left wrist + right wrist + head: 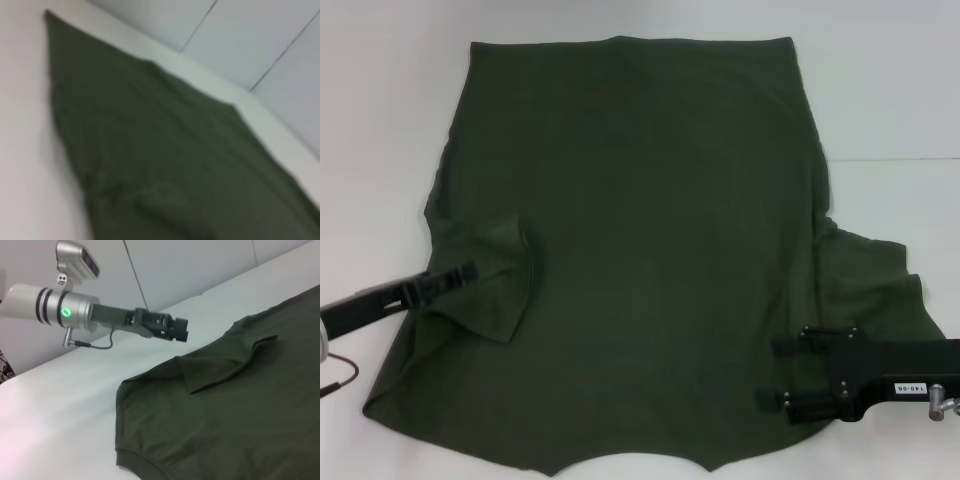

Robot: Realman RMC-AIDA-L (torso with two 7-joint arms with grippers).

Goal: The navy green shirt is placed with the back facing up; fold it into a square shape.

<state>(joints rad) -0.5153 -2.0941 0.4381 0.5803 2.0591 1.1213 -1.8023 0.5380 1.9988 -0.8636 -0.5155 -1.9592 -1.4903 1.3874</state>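
While the dark olive green shirt (650, 260) is lying spread over most of the white table (380, 120), plain side up, its straight hem is running along the far edge and its neckline is curving at the near edge, closest to the robot. On the robot's left side, the short sleeve (495, 275) is lying folded inward over the body of the shirt, its cuff edge forming a raised flap (the right wrist view is showing the same fold as a crease standing slightly off the cloth). On the opposite side, the other sleeve (880, 280) is lying spread outward, flat on the table. Over the shirt's left edge, just beside the folded sleeve, the left gripper (468, 274) is reaching in from the near left; in the right wrist view it (181, 330) is hanging above the bare table close to the shirt's edge, with nothing between its fingers, though whether those fingers are spread or pressed together cannot be told. At the near right, the right gripper (782, 374) is hovering over the shirt just inside the spread sleeve, its two fingers (798, 346) standing well apart and pointing toward the middle of the shirt, gripping nothing. From the left wrist, only the shirt (165, 150) on the table is showing.
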